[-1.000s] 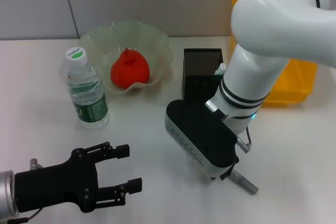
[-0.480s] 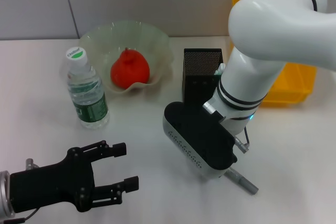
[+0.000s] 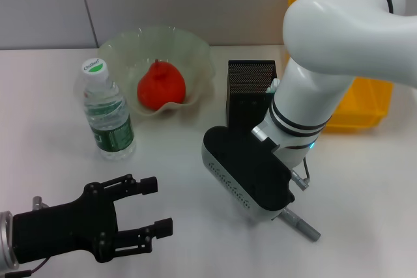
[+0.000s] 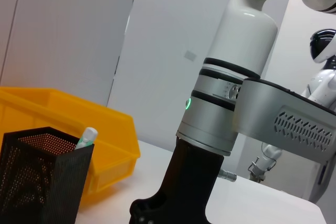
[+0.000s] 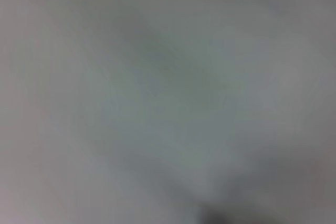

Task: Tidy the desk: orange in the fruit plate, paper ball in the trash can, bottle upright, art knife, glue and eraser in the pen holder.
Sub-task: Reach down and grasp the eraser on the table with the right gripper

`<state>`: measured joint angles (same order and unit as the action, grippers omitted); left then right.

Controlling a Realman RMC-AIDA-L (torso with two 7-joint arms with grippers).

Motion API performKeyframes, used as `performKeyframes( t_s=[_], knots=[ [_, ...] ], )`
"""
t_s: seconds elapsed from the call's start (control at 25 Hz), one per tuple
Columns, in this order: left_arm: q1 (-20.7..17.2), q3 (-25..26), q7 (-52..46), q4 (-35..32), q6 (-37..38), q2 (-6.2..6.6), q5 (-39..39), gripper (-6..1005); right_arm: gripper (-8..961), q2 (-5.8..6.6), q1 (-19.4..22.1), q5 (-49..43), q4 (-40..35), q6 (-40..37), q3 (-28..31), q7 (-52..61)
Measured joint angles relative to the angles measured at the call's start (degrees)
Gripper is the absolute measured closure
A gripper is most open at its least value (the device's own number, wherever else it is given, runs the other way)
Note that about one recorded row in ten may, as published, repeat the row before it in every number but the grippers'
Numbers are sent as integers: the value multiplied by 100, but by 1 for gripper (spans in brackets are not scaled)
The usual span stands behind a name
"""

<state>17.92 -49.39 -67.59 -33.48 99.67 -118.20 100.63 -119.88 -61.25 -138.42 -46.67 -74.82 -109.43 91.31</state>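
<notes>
Grey metal shows just past our right wrist housing: a slim rod-like item, which we take for the art knife (image 3: 301, 224), lies flat on the white desk (image 3: 365, 187) near the front, right of centre. Only its near end is in sight; the rest runs under our right gripper (image 3: 270, 216), whose fingers are hidden by the wrist, so we cannot tell whether they are parted or closed on it. The right wrist view gives only blank desk.

We judge the knife light, stiff and smooth, likely to slip or roll, so the hold belongs across the middle of the handle, squarely over its narrow width. Its long axis runs diagonally, from the hidden end up by the wrist toward the near right, where the visible tip points.

The black mesh pen holder (image 3: 250, 89) stands farther back, with a white tube already upright in it. The orange (image 3: 161, 86) sits in the fruit plate (image 3: 195, 53) at far left, the bottle (image 3: 107, 112) upright beside it. Our left gripper (image 3: 159, 208) hovers at the near left, fingers spread wide, holding nothing.
</notes>
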Motion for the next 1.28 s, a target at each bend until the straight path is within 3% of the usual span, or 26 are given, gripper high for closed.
performKeyframes(
  t_s=[0.24,1.28],
  knots=[
    [8,0,-3,0,6,-1,0,187,465,0,-20,0,0,-27,0,14],
    [11,4,-79,0,50,0,0,187,508,0,-57,-3,46,-19,-79,12]
  ],
)
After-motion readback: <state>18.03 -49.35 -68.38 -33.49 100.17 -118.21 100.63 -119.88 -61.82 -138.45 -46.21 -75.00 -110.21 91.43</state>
